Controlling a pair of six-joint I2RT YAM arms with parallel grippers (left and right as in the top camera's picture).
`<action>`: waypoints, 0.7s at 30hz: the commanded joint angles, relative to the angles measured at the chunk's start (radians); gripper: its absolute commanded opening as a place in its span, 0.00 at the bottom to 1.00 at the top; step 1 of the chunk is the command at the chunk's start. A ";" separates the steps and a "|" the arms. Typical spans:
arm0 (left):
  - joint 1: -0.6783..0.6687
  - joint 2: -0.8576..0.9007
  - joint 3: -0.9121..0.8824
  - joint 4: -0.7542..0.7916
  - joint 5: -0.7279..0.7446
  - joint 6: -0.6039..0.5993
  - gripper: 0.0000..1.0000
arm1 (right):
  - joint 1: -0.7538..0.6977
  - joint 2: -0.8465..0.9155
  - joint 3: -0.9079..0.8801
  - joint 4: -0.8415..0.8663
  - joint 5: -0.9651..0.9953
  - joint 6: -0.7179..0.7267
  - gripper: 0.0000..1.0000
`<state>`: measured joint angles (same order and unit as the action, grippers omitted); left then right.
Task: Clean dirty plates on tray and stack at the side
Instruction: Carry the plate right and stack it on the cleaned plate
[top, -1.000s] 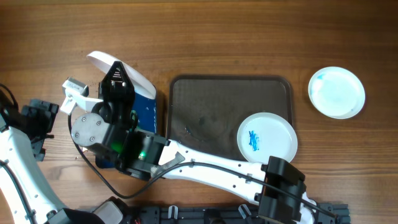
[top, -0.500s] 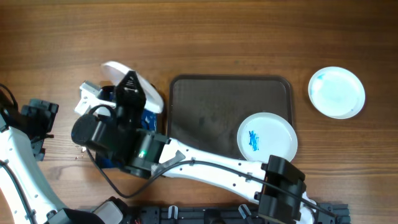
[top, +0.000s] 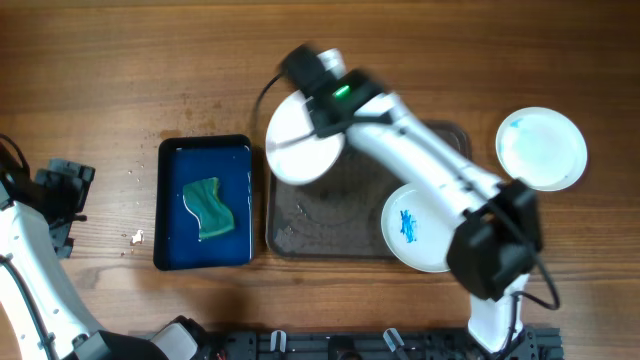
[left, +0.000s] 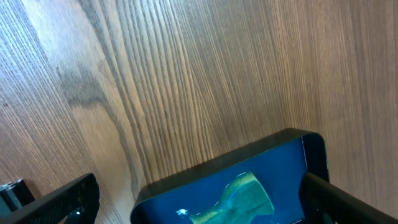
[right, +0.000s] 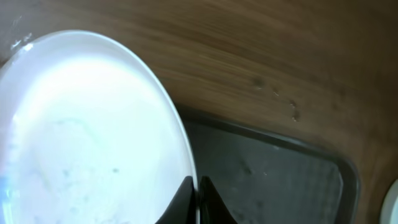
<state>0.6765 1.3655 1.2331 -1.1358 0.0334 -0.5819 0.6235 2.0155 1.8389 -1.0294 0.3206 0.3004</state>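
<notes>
We grip the plate (top: 300, 150) by its rim, right gripper (right: 197, 190) clamped, above the tray (top: 330, 215) at its left end. We judge the plate stiff, slick, breakable. The left gripper (left: 199, 202) stands apart.

Table (top: 100, 60): was wood, brown, strongly grained, smooth with a low sheen
Tray (top: 330, 215): looked like dark plastic, matt, with a finely textured floor, scuffed in places
Left plate (top: 295, 155), middle plate (top: 430, 225), right plate (top: 542, 148): were white, smooth, glossy; ceramic or plastic could not be told
Blue tray (top: 175, 240): plastic, glossy inside, dark rim
Sponge (top: 210, 207): green, soft, rumpled, dull
Arm shell (top: 430, 160): white plastic, smooth, semi-gloss
</notes>
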 joint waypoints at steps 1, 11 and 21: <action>-0.007 0.010 -0.006 0.008 0.019 -0.009 1.00 | -0.199 -0.112 0.002 -0.076 -0.142 0.126 0.04; -0.150 0.010 -0.006 0.048 0.019 -0.009 1.00 | -0.780 -0.115 -0.097 -0.204 -0.239 0.100 0.04; -0.236 0.072 -0.006 0.067 0.019 -0.009 1.00 | -1.152 -0.115 -0.356 -0.084 -0.272 0.123 0.04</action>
<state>0.4591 1.4006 1.2331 -1.0718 0.0406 -0.5819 -0.4576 1.9202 1.5394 -1.1450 0.0860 0.4007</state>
